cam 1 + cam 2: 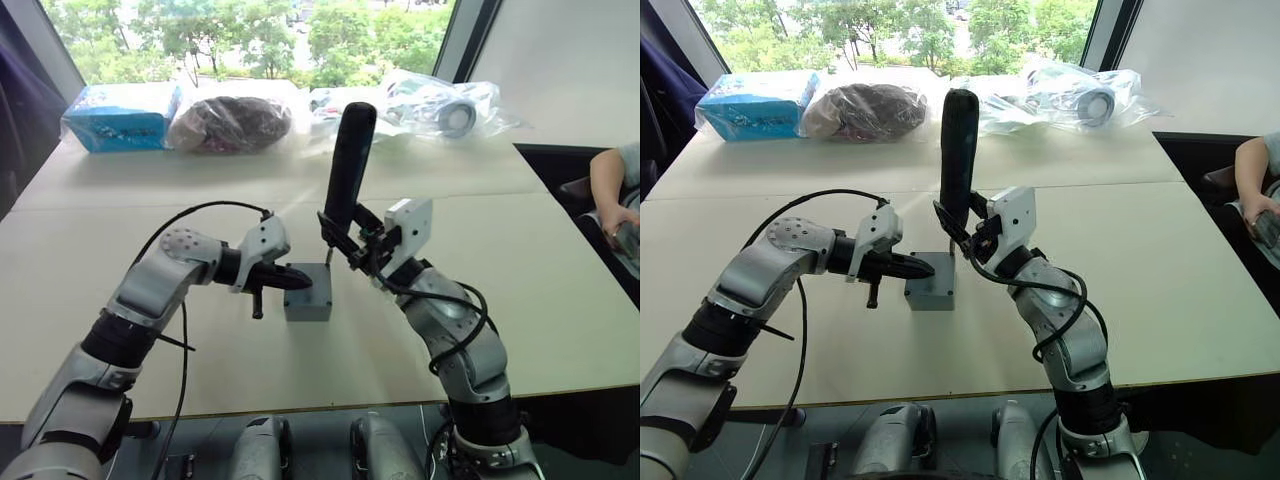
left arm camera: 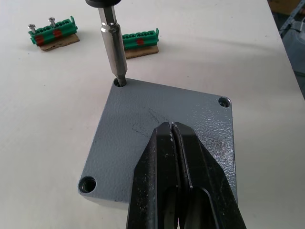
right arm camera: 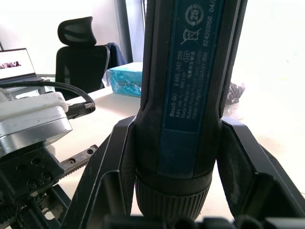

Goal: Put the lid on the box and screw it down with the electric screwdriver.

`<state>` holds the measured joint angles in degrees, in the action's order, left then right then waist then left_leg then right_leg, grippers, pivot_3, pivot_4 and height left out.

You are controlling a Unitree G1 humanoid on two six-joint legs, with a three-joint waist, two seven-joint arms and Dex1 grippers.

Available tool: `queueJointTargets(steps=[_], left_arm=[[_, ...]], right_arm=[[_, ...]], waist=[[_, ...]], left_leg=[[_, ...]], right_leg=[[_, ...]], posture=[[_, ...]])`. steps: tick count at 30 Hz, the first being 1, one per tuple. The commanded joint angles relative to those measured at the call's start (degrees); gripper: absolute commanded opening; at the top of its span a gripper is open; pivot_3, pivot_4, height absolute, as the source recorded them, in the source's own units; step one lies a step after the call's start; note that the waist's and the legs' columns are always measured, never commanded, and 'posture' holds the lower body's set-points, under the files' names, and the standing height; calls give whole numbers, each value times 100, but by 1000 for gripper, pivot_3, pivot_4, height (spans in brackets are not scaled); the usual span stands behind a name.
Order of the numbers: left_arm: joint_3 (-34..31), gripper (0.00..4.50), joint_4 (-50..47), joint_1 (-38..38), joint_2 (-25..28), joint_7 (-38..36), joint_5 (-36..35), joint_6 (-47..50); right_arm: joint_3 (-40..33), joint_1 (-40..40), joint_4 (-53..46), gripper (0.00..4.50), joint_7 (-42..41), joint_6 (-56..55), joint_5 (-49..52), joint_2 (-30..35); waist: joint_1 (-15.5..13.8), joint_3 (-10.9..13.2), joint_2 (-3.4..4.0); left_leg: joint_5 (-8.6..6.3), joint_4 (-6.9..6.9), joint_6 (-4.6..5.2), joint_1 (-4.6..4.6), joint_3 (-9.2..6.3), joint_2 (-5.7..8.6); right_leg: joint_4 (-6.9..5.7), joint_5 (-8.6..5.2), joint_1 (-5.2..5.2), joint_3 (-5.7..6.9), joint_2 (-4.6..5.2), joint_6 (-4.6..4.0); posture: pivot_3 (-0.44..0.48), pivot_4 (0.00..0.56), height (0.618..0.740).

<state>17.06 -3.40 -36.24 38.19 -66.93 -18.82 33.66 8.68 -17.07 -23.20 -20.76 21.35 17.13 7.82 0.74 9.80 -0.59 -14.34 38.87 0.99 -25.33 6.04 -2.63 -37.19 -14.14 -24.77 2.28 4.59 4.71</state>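
Right claw gripping the screwdriver, bit in a lid corner

The right gripper (image 1: 349, 243) clasps the electric screwdriver (image 1: 348, 165) upright; below it, the bit sits in a corner hole of the lid (image 2: 162, 138) on the box (image 1: 308, 295). Beside it, the left gripper (image 2: 177, 162), clenched empty, rests on the lid.

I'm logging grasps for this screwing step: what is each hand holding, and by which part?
The right hand clamps the electric screwdriver around its lower body, near the bit end. The left hand, shut, holds nothing and rests over the lid.
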Motion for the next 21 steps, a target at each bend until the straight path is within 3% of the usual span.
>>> queueJointTargets(steps=[1,9,21], left_arm=[[5,0,-6,202,102,-4,140,-46],[75,0,-133,497,139,66,264,-146],[66,0,-228,662,99,123,305,-148]], right_arm=[[170,162,72,1826,-113,-238,-212,112],[-139,300,712,1826,112,-117,-107,-96],[331,136,731,1826,-94,119,-433,338]], waist=[[2,-3,-1],[-1,-48,-13],[2,-101,-7]], left_leg=[[0,0,0,2,0,0],[-1,-3,0,44,-3,-12],[-5,-92,-3,175,0,-11]], right_leg=[[0,0,1,0,0,0],[2,-12,44,2,1,-20],[92,-18,138,2,16,-33]], posture=[[0,150,740],[0,150,740],[0,150,740]])
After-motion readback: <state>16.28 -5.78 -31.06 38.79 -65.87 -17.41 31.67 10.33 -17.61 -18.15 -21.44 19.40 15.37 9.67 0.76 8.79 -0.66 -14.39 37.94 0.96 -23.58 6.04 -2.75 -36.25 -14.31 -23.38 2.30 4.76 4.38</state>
